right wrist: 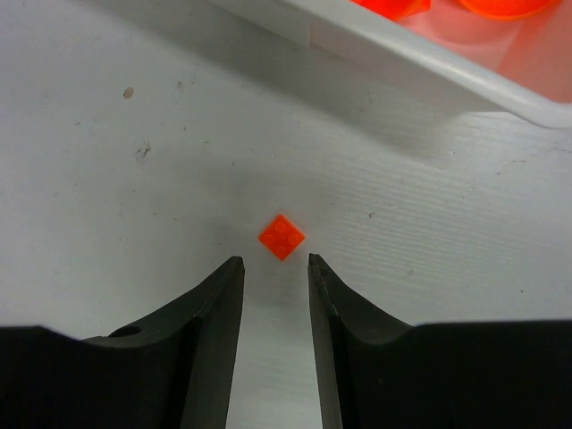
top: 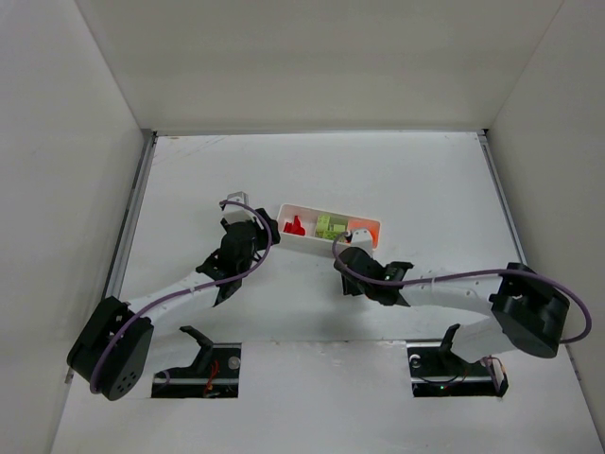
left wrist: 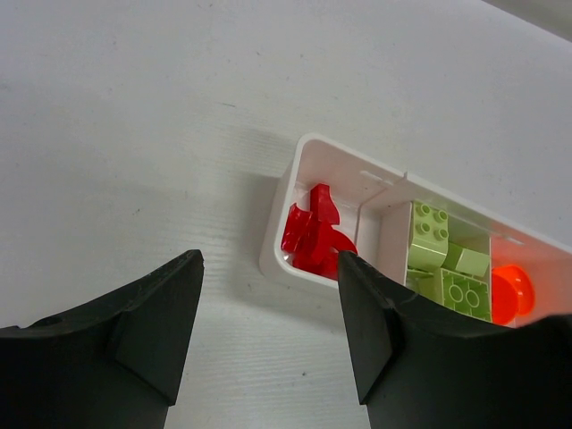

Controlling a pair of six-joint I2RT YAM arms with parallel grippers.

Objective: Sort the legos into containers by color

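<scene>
The white tray (top: 307, 240) lies mid-table with three containers: red legos (top: 295, 226) on the left, lime green legos (top: 331, 225) in the middle, orange legos (top: 362, 231) on the right. A tiny orange lego (right wrist: 281, 237) lies flat on the table, studs up, just outside the tray wall (right wrist: 402, 54). My right gripper (right wrist: 275, 261) is open a narrow way, with the lego just beyond its tips and nothing between them. My left gripper (left wrist: 268, 259) is open and holds nothing, near the tray's left end (left wrist: 308, 143), where the red legos (left wrist: 313, 234) lie.
White walls close in the table on the left, back and right. The two arm bases stand at the near edge. The right gripper (top: 342, 248) sits close to the tray's near side, and the left gripper (top: 260, 227) is just left of it.
</scene>
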